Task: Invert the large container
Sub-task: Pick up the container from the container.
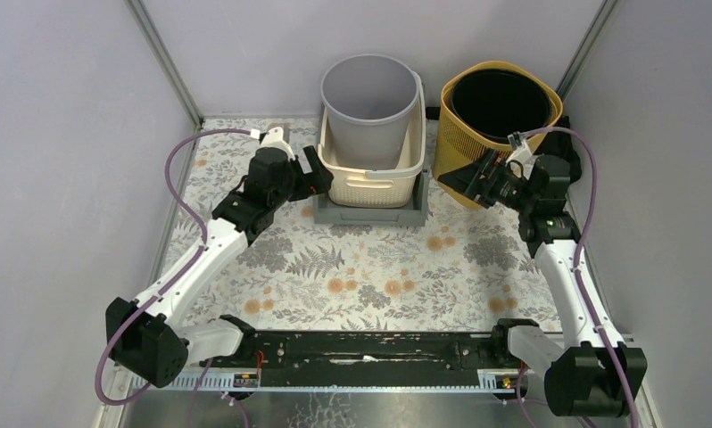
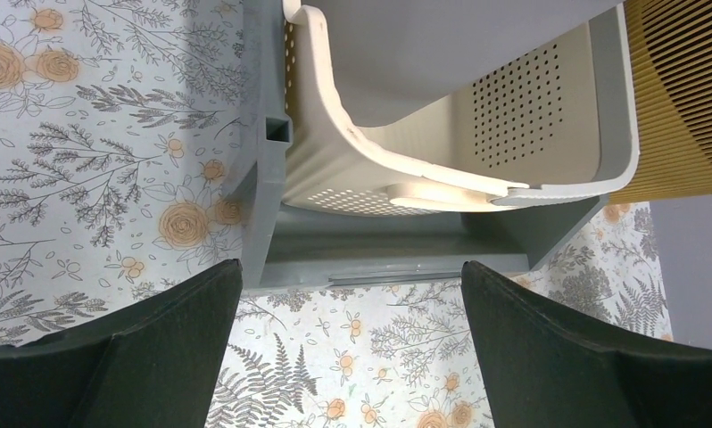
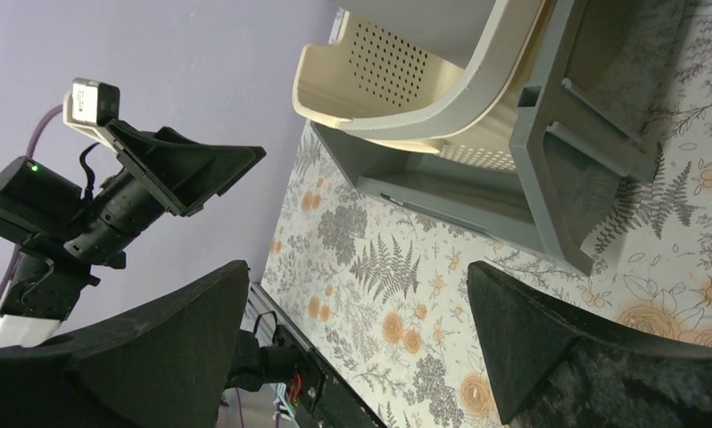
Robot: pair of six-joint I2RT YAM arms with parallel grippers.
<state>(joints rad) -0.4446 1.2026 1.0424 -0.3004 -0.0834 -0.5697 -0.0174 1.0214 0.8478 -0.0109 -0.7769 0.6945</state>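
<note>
So the left hand (image 1: 320, 176) is spread wide open with nothing in it, sitting just off the left side of the cream basket (image 1: 375, 183), which has a grey bin (image 1: 370, 98) standing upright in it and rests in a grey tray (image 1: 370, 215) at the back middle of the tabletop (image 1: 379, 267). Right hand (image 1: 467, 176) is wide open too, empty, just in front of the large container, a yellow basket (image 1: 451, 143) standing mouth-up in the back right corner.
</note>
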